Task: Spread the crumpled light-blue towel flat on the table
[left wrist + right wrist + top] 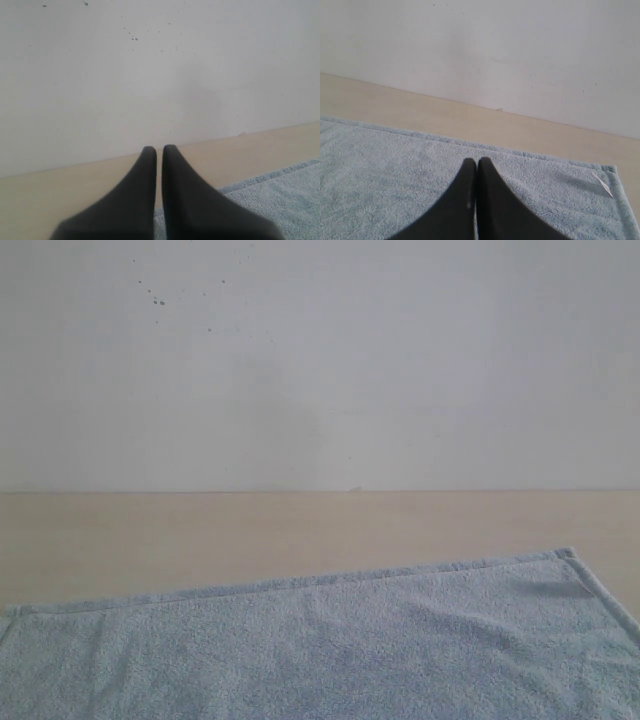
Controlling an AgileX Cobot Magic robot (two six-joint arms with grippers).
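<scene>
The light-blue towel [330, 650] lies flat on the beige table [250, 535], its hemmed far edge running slanted across the front of the exterior view; its near part runs off the frame. Neither gripper shows in the exterior view. In the left wrist view my left gripper [159, 149] is shut with nothing between its dark fingers, raised over the towel [280, 200] near its hem. In the right wrist view my right gripper [476, 161] is shut and empty above the towel [385, 175], near the corner that carries a small white tag [603, 184].
A white wall [320, 360] with small dark specks stands along the table's far edge. Bare table runs between the towel's hem and the wall.
</scene>
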